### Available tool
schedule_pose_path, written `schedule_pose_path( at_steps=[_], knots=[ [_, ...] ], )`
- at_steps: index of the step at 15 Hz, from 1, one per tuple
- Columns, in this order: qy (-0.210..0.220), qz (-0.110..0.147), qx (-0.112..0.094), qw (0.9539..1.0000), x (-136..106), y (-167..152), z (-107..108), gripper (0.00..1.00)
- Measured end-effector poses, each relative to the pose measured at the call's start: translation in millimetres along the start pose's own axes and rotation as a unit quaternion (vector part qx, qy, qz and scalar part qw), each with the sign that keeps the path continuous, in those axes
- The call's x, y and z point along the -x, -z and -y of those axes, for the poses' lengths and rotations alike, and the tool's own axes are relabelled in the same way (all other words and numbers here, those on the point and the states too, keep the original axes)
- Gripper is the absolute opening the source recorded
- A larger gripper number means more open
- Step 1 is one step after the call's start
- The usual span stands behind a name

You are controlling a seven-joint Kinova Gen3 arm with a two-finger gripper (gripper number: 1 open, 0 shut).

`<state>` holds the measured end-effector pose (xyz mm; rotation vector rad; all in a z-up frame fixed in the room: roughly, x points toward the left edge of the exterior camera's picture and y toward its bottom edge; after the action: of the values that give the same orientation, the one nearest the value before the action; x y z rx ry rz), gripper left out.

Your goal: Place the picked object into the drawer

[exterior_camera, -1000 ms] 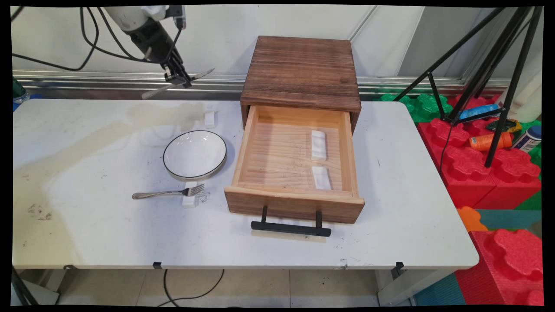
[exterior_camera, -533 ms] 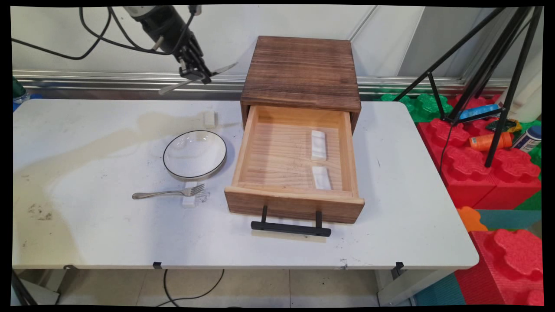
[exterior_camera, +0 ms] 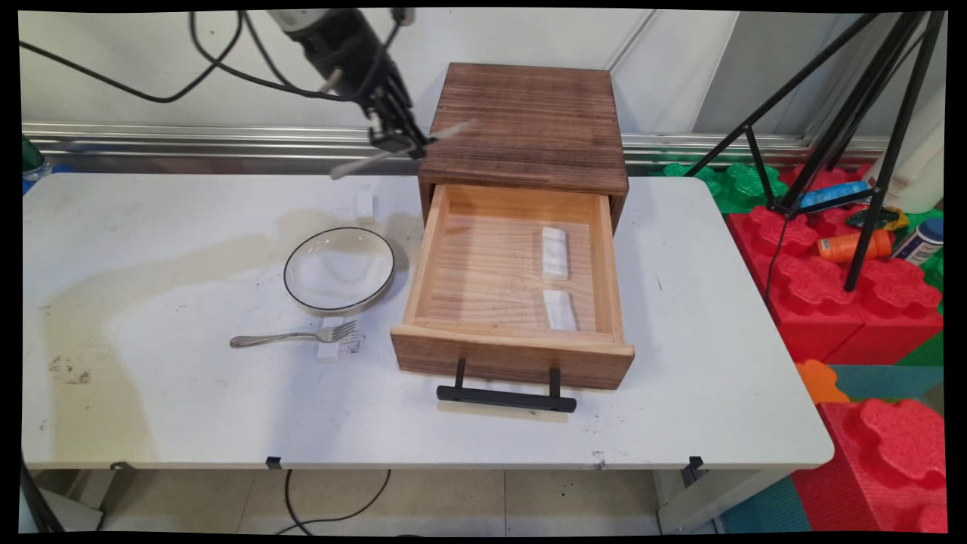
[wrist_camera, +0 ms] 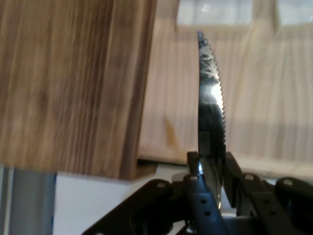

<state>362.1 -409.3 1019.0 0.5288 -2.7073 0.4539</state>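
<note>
**Knife carried right, now at cabinet's left edge**

Gripper (exterior_camera: 398, 140) has shifted right from over the table's back edge, clamped on knife (exterior_camera: 400, 149). Near: fork (exterior_camera: 295, 336), plate (exterior_camera: 339, 269). Open drawer (exterior_camera: 514, 283) lies below-right of the hand. Blade's long axis runs left-right, tip over cabinet (exterior_camera: 526, 121).

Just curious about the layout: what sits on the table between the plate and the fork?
In the main view, a small white block lies just below the plate; the fork rests its tines on it. Otherwise that stretch is bare table.
</note>
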Motion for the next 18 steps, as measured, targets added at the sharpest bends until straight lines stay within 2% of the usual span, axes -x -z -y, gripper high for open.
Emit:
schedule_pose_path(
  at_steps=[3, 9, 14, 18],
  knots=[
    [-0.005, -0.01, 0.01, 0.9999, -25, -10, -11, 0.0],
    [-0.023, -0.03, 0.027, 0.9989, -77, -51, -30, 0.0],
    [-0.034, -0.038, 0.032, 0.9982, -99, -88, -32, 0.0],
    [-0.04, -0.041, 0.039, 0.9976, -102, -115, -27, 0.0]
  ],
)
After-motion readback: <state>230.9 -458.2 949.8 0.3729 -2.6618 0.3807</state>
